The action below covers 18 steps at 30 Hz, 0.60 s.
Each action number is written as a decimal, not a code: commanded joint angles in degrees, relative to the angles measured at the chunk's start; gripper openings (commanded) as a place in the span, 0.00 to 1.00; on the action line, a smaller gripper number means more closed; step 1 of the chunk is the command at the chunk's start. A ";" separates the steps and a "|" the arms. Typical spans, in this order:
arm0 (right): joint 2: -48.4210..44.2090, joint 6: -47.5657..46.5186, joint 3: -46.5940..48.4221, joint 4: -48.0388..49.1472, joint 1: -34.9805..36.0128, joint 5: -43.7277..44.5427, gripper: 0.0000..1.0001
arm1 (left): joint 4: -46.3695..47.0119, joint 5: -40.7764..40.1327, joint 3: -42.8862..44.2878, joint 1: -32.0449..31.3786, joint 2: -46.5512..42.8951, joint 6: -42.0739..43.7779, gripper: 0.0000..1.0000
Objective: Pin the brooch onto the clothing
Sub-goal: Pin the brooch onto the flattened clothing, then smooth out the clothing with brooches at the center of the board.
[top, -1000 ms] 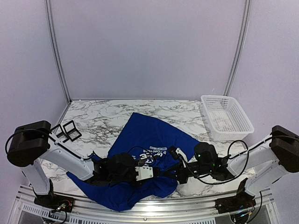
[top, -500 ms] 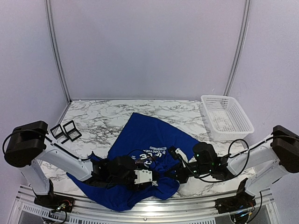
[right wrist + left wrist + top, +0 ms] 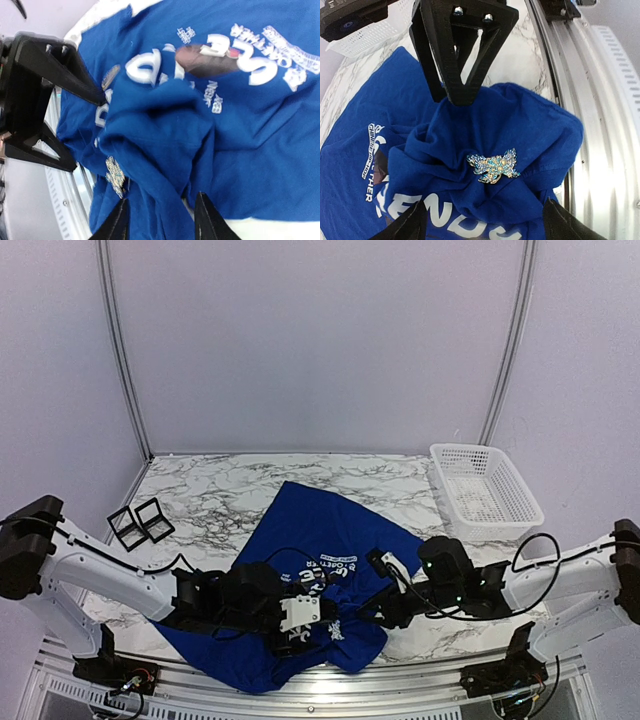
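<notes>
- A royal-blue T-shirt (image 3: 320,525) lies crumpled on a white marble table (image 3: 220,490). White lettering shows on it just beyond the two grippers.
- The left gripper (image 3: 318,625) reaches in low from the left, down on the shirt's bunched near part. A white block (image 3: 300,612) sits at its wrist.
- The right gripper (image 3: 368,612) comes in low from the right, just beside the left gripper and over the same folds.
- A white slatted basket (image 3: 465,449) stands well beyond the right gripper, on its outer side.
- Two small black square frames (image 3: 140,522) lie well apart from the left gripper, beyond it on its outer side.
- A metal rail (image 3: 400,690) runs in front of both grippers, along the table's near edge.
</notes>
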 commanded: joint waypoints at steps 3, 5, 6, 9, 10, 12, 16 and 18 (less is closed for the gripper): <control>-6.23 -0.33 9.00 -14.20 -7.50 6.40 0.50 | -3.23 1.70 -1.47 -0.34 -8.89 -10.94 0.81; -4.05 0.34 11.17 -18.63 -10.99 11.62 0.47 | -4.14 1.87 -1.15 -0.42 -10.59 -14.62 0.76; -2.00 0.29 12.36 -20.67 -12.66 13.39 0.43 | -4.97 2.27 -0.92 -0.43 -11.24 -16.05 0.72; 7.35 -2.14 17.28 -25.85 -16.44 16.82 0.22 | -7.75 0.96 -1.15 -0.43 -12.40 -19.87 0.57; 11.82 -3.58 19.23 -27.11 -16.83 16.83 0.18 | -8.30 -0.79 -1.74 -0.43 -12.66 -20.85 0.53; 17.82 -5.99 22.69 -29.54 -17.09 17.44 0.13 | -8.93 -4.06 -3.29 -0.35 -14.22 -23.26 0.52; 26.21 -7.76 27.23 -31.66 -18.22 21.26 0.08 | -9.37 -8.29 -6.25 0.19 -17.82 -26.11 0.53; 29.87 -8.39 29.98 -30.93 -19.94 21.35 0.07 | -10.44 -10.44 -7.19 1.09 -19.33 -27.17 0.53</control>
